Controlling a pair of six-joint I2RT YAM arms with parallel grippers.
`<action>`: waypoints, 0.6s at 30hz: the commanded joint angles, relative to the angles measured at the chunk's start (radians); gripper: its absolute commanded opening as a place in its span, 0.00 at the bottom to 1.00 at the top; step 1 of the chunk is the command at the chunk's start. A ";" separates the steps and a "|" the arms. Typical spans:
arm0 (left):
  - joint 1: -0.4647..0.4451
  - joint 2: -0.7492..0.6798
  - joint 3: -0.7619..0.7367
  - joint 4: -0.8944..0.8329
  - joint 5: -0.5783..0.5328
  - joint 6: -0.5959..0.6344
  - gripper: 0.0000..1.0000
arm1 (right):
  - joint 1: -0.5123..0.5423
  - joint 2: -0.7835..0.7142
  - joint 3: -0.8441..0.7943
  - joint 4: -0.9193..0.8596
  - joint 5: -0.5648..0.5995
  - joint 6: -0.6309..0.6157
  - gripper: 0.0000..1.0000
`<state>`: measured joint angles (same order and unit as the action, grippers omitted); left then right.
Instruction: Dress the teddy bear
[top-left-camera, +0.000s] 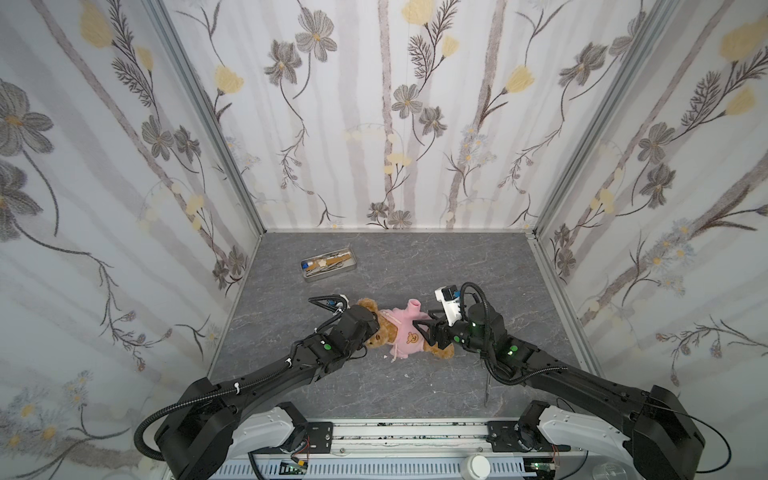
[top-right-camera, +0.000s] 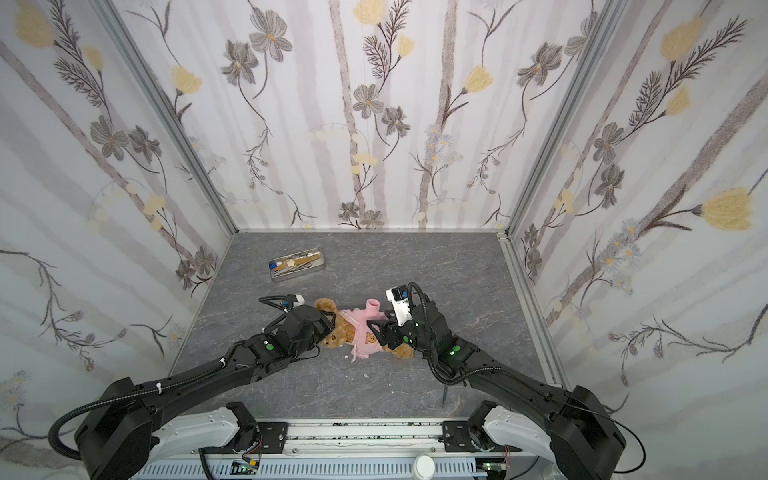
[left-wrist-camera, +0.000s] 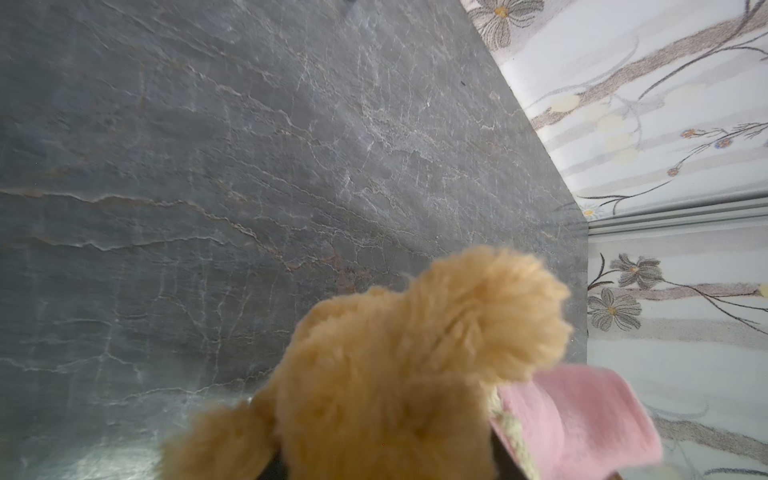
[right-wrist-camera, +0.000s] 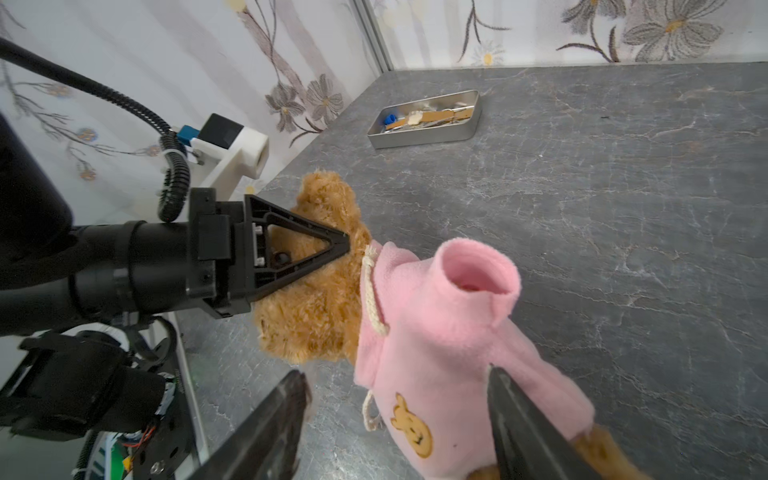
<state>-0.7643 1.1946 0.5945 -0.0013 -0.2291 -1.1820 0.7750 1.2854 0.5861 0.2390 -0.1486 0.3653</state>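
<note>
The teddy bear (top-left-camera: 376, 338) (top-right-camera: 337, 336) lies on the grey table with its head to the left. It wears a pink shirt (top-left-camera: 405, 332) (right-wrist-camera: 436, 332) with an orange bear emblem. One pink sleeve (right-wrist-camera: 478, 266) stands up, and no paw shows in its cuff. My left gripper (top-left-camera: 373, 327) (top-right-camera: 330, 328) is at the head (left-wrist-camera: 395, 374), open, with its jaws on either side of the fur; one finger (right-wrist-camera: 299, 226) shows over the head. My right gripper (top-left-camera: 419, 332) (right-wrist-camera: 395, 372) is open, its fingers straddling the shirt's lower part.
A metal tin (top-left-camera: 330, 264) (right-wrist-camera: 426, 120) of small tools sits at the back left. A thin dark tool (top-left-camera: 487, 386) lies front right, beside the right arm. Papered walls close in the table on three sides.
</note>
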 joint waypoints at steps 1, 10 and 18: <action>0.006 0.023 0.015 0.066 0.046 0.018 0.72 | -0.011 0.040 0.053 -0.061 0.072 -0.006 0.68; 0.040 -0.202 -0.075 0.061 -0.090 0.425 1.00 | -0.003 0.034 0.001 -0.039 -0.053 0.016 0.66; 0.033 -0.307 -0.171 0.103 -0.004 0.659 1.00 | -0.083 0.233 0.057 0.088 -0.146 0.101 0.57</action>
<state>-0.7258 0.8913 0.4515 0.0612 -0.2615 -0.6487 0.7143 1.4746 0.6189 0.2287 -0.2337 0.4156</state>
